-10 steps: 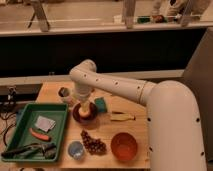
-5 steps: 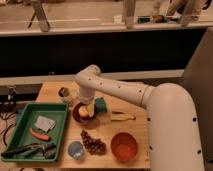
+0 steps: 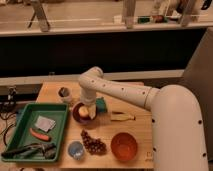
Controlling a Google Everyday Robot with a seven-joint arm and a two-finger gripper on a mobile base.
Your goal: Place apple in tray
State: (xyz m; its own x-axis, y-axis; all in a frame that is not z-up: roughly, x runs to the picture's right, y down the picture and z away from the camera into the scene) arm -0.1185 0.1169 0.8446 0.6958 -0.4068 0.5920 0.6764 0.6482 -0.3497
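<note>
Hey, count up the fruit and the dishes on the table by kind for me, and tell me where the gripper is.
Apple: 1
Banana: 1
Grape cluster: 1
Maroon bowl: 1
Orange bowl: 1
Small blue bowl: 1
Green tray: 1
Total: 7
The gripper is down over the maroon bowl at the apple.

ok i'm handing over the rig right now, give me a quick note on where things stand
Gripper: down over the maroon bowl, at the apple; grip cannot be confirmed.
Apple: in the bowl, right of the tray, not lifted.
Tray: at the table's left end, holding a few small items, with bare floor near its middle.
Done: arm reached to the apple.
Left: secure the grasp, lift, carry left, set the apple in the tray, release.
</note>
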